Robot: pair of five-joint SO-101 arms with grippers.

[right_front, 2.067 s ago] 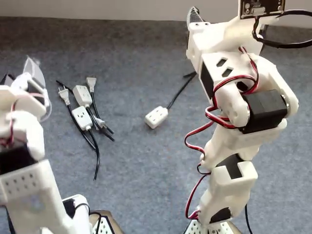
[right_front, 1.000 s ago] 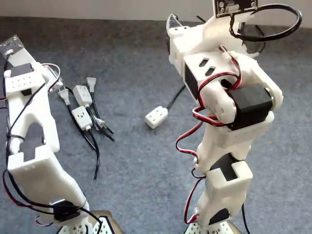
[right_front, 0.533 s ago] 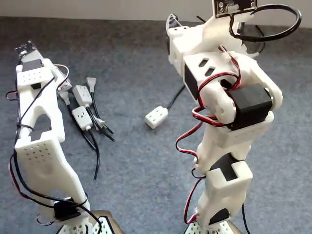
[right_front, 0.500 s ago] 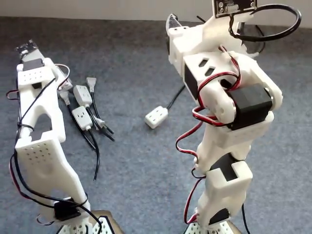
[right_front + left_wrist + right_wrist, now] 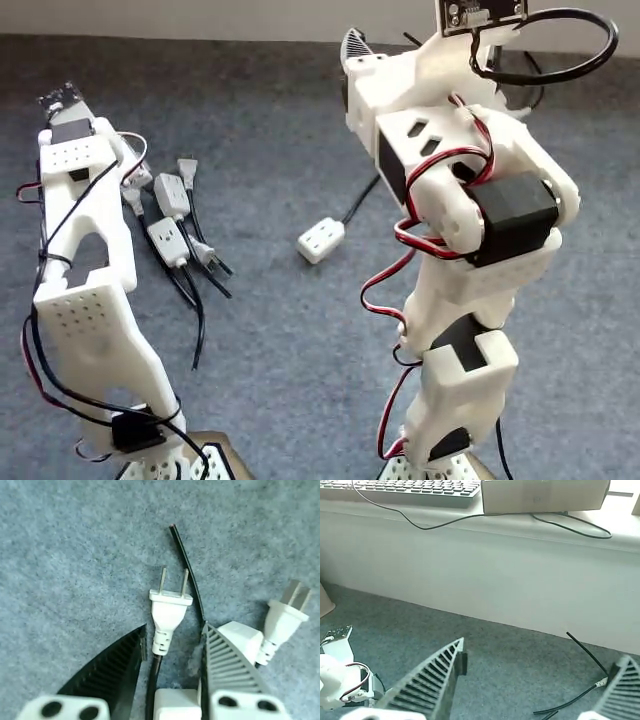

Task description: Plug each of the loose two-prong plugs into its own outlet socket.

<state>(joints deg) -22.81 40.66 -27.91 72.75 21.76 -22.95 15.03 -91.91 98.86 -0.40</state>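
Observation:
My left gripper (image 5: pixel 174 629) is open and low over the grey carpet, its fingers on either side of a white two-prong plug (image 5: pixel 167 611) whose prongs point away from me. A second white plug (image 5: pixel 285 612) lies just beyond one finger, beside a white outlet socket (image 5: pixel 241 636). From above, the left arm (image 5: pixel 75 200) stretches over the cable cluster with two sockets (image 5: pixel 172 195) (image 5: pixel 166 241) and three loose plugs (image 5: pixel 186 167). A third socket (image 5: pixel 321 240) lies alone mid-carpet. My right gripper (image 5: pixel 540 660) is open, raised high and facing the wall.
Black cables (image 5: pixel 195 290) trail from the cluster toward the front. The right arm (image 5: pixel 470 220) towers over the carpet's right half. A white wall (image 5: pixel 485 575) with a ledge borders the far edge, and a black cable (image 5: pixel 587 652) lies at its foot.
The left arm swung forward and came down over the plug cluster, then edged slightly farther in. The right arm shifted a little to the left early on, then stayed still.

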